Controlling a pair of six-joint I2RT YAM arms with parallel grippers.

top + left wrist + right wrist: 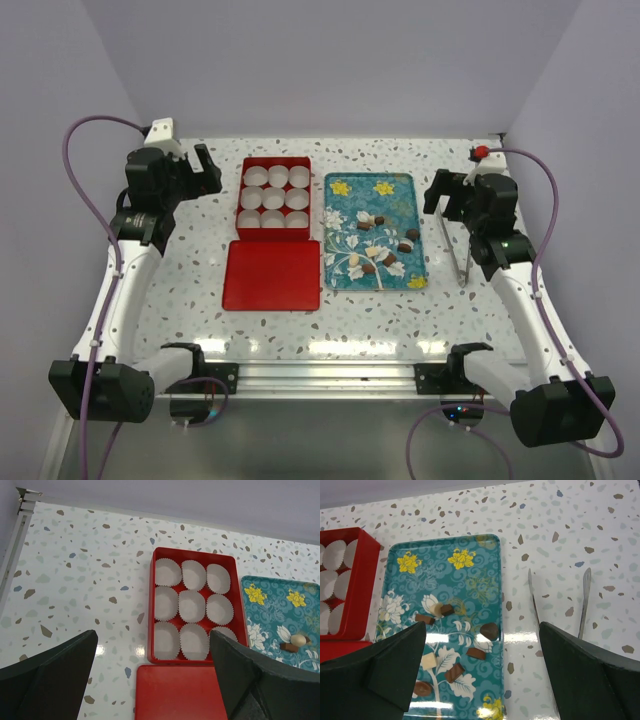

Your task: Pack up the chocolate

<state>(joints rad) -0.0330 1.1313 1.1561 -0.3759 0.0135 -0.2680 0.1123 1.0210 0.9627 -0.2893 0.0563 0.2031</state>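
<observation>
The right tool (pixel 438 192) stands with its jaws wide apart and holds nothing, raised above the right side of the white speckled counter (pixel 185 300). The left tool (pixel 207 168) is just as wide and just as empty, hanging over the counter's left side.

Directly under the right tool, a pair of slim metal tongs (pixel 582 600) lies flat on the counter, arms spread and apart from everything else. Just left of the tongs is the teal rectangular tray with a white and yellow flower print (pixel 400 200). All the chocolate (pixel 490 630) lies there: small pieces, mostly dark brown with a few cream ones, scattered loosely over the tray's middle and near half.

Beside the tray, closer to the left tool, sits the red rectangular box (pixel 241 200). It holds nine fluted white paper cups (pixel 192 605) in three rows, every one empty. Its flat red lid (pixel 271 274) lies against the box's near edge.

Packing has not begun, so the step in hand looks like the first pick, and the right tool is better placed for it. To do it well:

- Choose a piece standing clear of its neighbours, such as the rounded dark one near the tray's right edge.
- Come down square over it and close across its narrow width.
- Grip gently, since these pieces will likely skid on the glossy tray or roll.
- Carry it over the box wall and release low into a cup, so the light paper is not knocked askew.
</observation>
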